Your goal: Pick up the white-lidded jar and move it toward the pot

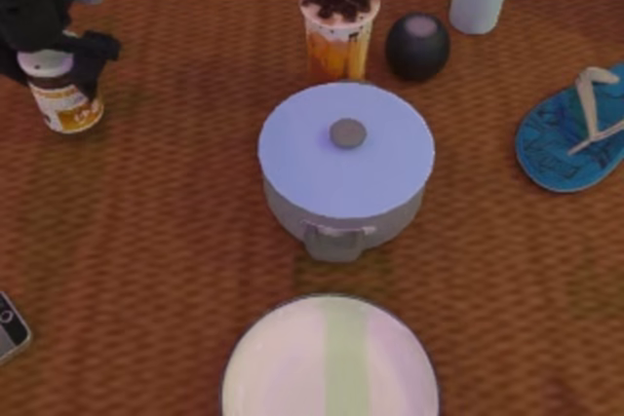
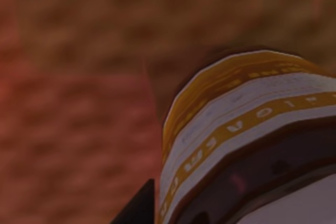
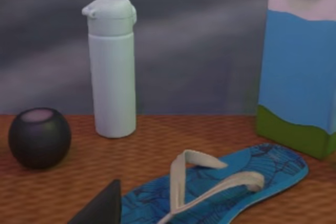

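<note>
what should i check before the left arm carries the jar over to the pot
1. Left gripper at the white-lidded jar, far left of the table: ok.
2. Fingers firmly shut on the jar: cannot tell.
3. Jar upright: ok, it looks upright in the top view.
4. Table bare between jar and pot: ok.
5. Orange cup stands just behind the pot: keep the path in front of it.
6. Right gripper out of the way: ok, not in the top view.

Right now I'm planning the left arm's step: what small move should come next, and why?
Probably close firmly and lift a little. The left gripper sits around the white-lidded jar at the table's far left; the pot stands at centre, well apart, so the jar must clear the mat before travelling.
</note>
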### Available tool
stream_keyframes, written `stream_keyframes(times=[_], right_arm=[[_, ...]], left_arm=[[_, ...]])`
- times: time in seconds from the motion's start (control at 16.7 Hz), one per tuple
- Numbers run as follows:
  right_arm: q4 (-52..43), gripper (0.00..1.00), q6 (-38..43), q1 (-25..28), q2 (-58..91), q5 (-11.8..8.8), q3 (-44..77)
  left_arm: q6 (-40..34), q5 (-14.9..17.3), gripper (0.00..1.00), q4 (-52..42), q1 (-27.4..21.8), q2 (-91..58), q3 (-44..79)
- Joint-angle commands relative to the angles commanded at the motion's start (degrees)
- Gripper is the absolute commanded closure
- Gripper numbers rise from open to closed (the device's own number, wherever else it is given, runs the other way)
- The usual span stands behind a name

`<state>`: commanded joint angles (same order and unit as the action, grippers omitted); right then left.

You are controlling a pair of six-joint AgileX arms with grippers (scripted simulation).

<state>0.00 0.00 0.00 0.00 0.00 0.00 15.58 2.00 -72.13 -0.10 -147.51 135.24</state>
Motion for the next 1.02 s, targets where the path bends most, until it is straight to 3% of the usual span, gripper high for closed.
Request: stream_keyframes(times=[0.36, 1.02], right_arm=[[0.0, 0.0, 0.0, 0.0, 0.0, 0.0, 0.0], [0.0, 0.0, 0.0, 0.0, 0.0, 0.0, 0.0]], left_arm=[[0.2, 0.0, 1.0, -0.1, 0.2, 2.2, -2.2], [0.3, -0.3, 1.0, -1.9, 1.9, 29.7, -27.8]])
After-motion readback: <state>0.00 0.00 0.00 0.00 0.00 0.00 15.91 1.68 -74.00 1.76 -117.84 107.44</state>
